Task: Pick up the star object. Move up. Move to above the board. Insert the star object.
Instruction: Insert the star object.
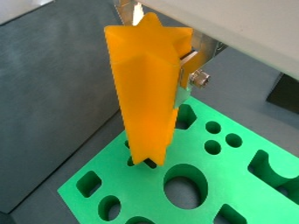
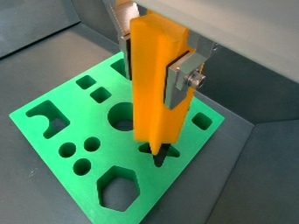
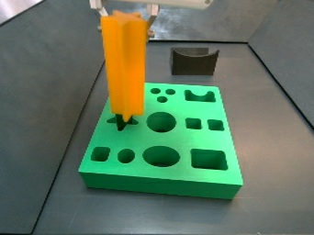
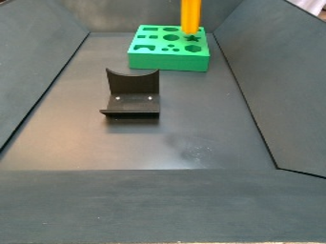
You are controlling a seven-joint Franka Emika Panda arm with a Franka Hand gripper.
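My gripper (image 2: 152, 61) is shut on the upper part of the star object (image 2: 156, 87), a tall orange ridged prism that hangs upright. The silver fingers (image 2: 181, 79) press on its two sides; this also shows in a wrist view (image 1: 187, 66). Its lower end sits in the mouth of the star-shaped hole (image 3: 123, 120) near the middle of one edge of the board (image 3: 185, 142), a thick green block with many shaped cutouts. The star object (image 3: 124, 69) and the board (image 4: 159, 59) show in both side views. How deep the end sits is hidden.
The dark fixture (image 3: 193, 61) stands on the grey floor beyond the board, and also shows in a side view (image 4: 130, 95). Sloping grey walls (image 4: 45, 86) enclose the floor on both sides.
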